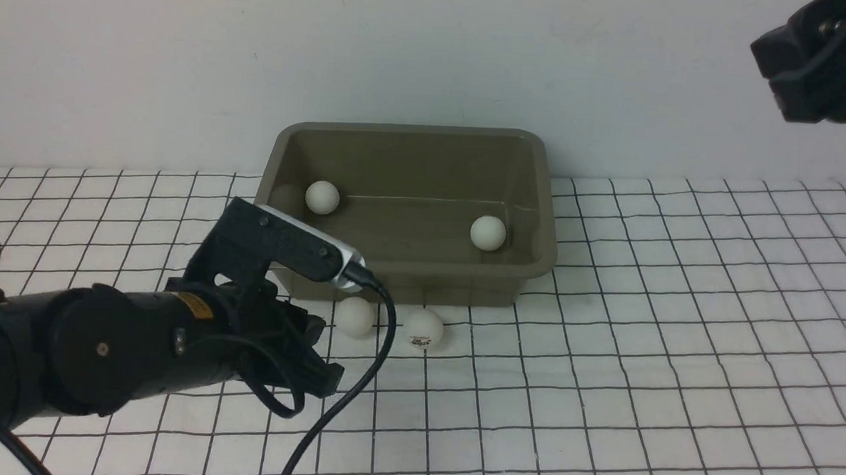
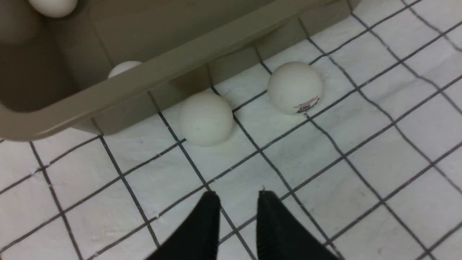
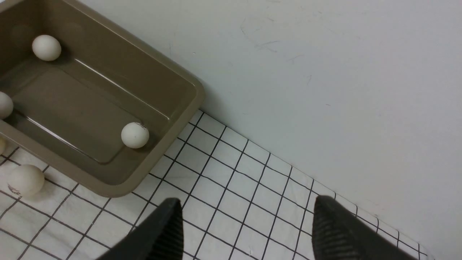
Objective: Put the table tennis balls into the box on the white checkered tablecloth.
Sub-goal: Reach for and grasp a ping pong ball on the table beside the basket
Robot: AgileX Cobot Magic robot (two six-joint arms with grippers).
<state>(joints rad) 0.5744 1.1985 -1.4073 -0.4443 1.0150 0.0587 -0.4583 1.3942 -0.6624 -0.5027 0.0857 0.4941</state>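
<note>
Table tennis balls [image 1: 355,315] yet to be boxed: two lie on the checkered tablecloth [image 1: 603,359] just ahead of the left gripper [image 2: 236,196], its jaws pinched together on nothing. Three more sit in the box [image 1: 413,133] beyond. The plain ball [image 2: 205,119] sits tight by the box wall, partly under the flared rim, leaving little room for a finger behind it. A clumsy approach could knock it into the logo ball [image 2: 295,87] alongside and send both rolling. Bare cloth lies open behind the hand. The right gripper [image 3: 247,207] hangs high, jaws apart, empty.
</note>
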